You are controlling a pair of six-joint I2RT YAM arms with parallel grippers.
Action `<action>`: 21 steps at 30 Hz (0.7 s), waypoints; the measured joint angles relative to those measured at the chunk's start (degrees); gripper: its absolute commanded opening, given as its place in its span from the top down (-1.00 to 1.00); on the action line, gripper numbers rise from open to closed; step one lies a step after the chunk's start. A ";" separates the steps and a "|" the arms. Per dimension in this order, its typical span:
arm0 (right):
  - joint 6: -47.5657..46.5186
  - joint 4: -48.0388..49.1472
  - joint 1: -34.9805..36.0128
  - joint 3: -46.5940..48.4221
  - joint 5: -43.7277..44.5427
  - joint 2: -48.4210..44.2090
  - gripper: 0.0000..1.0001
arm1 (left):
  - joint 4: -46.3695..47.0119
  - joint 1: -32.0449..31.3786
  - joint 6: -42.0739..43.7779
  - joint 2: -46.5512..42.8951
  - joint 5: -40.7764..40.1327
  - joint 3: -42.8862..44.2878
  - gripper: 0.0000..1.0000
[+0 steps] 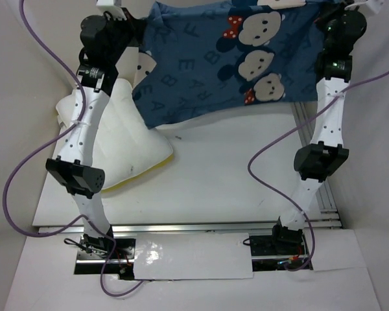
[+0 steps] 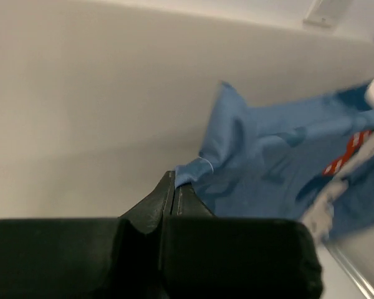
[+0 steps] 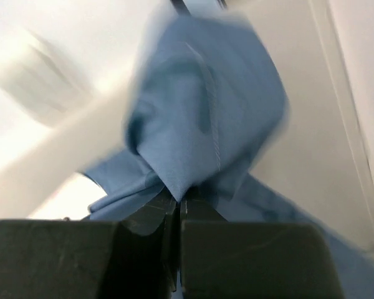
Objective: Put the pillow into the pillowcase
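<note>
We hold the pillowcase (image 1: 201, 58) stretched left-to-right along the desk's (image 1: 214, 188) far edge, left claw (image 2: 173, 184) pinched shut on its left corner and right claw (image 3: 177, 200) on its right, while the pillow (image 1: 126, 142) lies by the left edge, nearest our left arm

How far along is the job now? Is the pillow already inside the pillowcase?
Done: the left jaws and the right jaws are each shut on a corner of the pillowcase. In hand: it is held spread out over the far side of the table. Left: the pillow lies fully outside it, on the left; nothing is inserted yet.
</note>
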 measured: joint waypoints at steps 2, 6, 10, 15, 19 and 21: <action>0.28 3.91 -0.70 -4.52 -1.11 -4.87 1.00 | 2.05 2.01 -0.72 -3.61 3.78 -7.34 1.00; 0.31 10.58 -3.41 -26.38 -3.37 -19.32 1.00 | 5.57 2.62 -0.13 -6.91 11.43 -13.27 1.00; 0.07 17.20 -8.41 -47.01 -6.54 -29.31 1.00 | 13.99 0.07 2.73 -18.23 20.59 -34.84 1.00; -0.28 21.09 -12.57 -70.64 -9.81 -34.88 0.65 | 26.18 -8.83 5.29 -37.73 26.23 -80.26 1.00; -0.96 19.15 -13.31 -83.73 -12.17 -36.17 -0.25 | 29.94 -17.46 4.81 -45.09 25.55 -105.09 -0.17; -1.18 17.70 -13.22 -86.49 -12.68 -36.96 -0.76 | 26.88 -22.16 3.41 -45.46 24.11 -109.02 -1.00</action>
